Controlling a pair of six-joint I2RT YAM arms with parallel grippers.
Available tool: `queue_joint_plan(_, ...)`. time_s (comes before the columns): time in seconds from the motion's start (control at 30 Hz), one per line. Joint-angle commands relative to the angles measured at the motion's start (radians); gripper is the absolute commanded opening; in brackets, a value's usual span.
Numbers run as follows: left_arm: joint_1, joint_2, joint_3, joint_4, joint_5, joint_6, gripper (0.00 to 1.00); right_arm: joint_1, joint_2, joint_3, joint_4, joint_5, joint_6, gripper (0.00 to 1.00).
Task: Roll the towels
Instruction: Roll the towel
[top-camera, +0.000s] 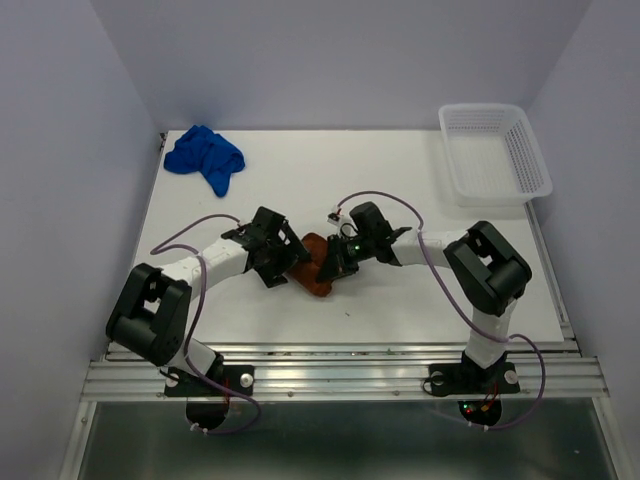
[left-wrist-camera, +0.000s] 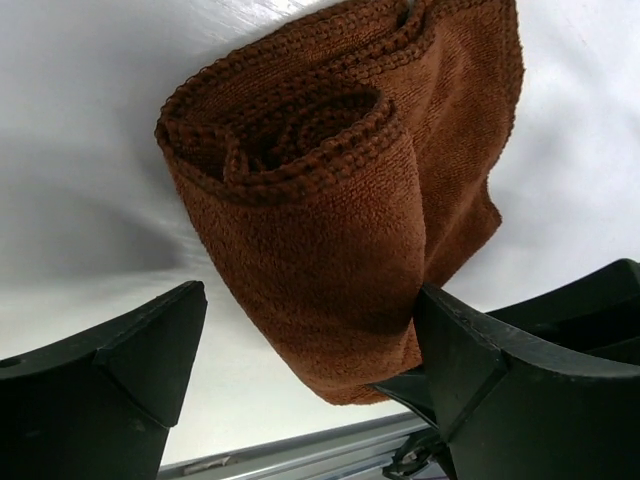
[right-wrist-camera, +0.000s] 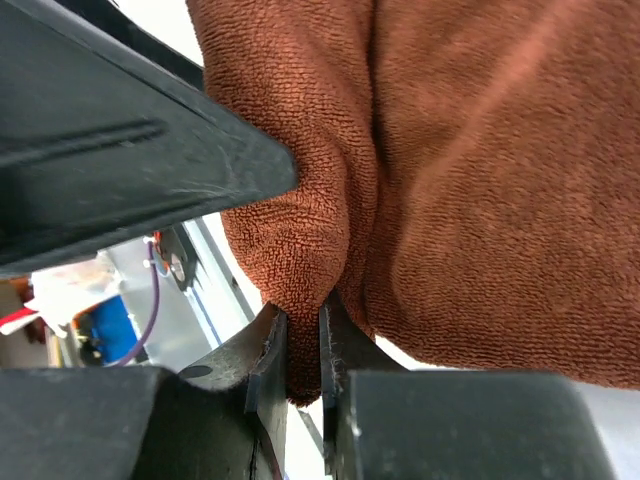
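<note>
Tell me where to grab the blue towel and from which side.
Pinch the tongue that sticks out of the crumpled blue towel toward the near edge, coming down from above. The rest is a bunched heap with no free edge showing; the tongue seems to lie flatter. The left gripper is the nearer one, once it leaves the brown towel.
</note>
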Motion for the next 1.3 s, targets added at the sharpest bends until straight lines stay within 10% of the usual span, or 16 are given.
queue_joint_plan(0.0, 0.000, 0.049, 0.052, 0.023, 0.009, 0.024, 0.88, -0.012, 0.034, 0.066, -0.054, -0.031, 0.000, 0.09)
queue_joint_plan(0.1, -0.003, 0.080, 0.069, 0.023, 0.002, 0.028, 0.74, -0.021, 0.037, 0.073, -0.076, 0.019, -0.012, 0.17)
queue_joint_plan(0.2, -0.006, 0.120, 0.099, 0.005, -0.002, 0.028, 0.25, -0.021, -0.001, 0.102, -0.183, 0.123, -0.081, 0.45)
queue_joint_plan(0.3, -0.011, 0.137, 0.118, -0.020, -0.001, 0.027, 0.06, -0.021, -0.066, 0.086, -0.205, 0.179, -0.171, 0.59)
queue_joint_plan(0.77, -0.021, 0.172, 0.170, -0.200, 0.048, 0.005, 0.00, 0.365, -0.327, -0.059, -0.105, 0.953, -0.501, 0.74)
queue_joint_plan(1.07, -0.024, 0.134, 0.164, -0.247, 0.076, -0.027, 0.01, 0.473, -0.261, -0.165, 0.142, 1.088, -0.596, 0.73)
queue_joint_plan(1.2, -0.030, 0.126, 0.164, -0.240, 0.094, -0.030, 0.02, 0.498, -0.200, -0.170, 0.165, 1.217, -0.607, 0.58)
queue_joint_plan(1.27, -0.030, 0.114, 0.165, -0.242, 0.094, -0.028, 0.03, 0.518, -0.158, -0.162, 0.154, 1.268, -0.607, 0.32)
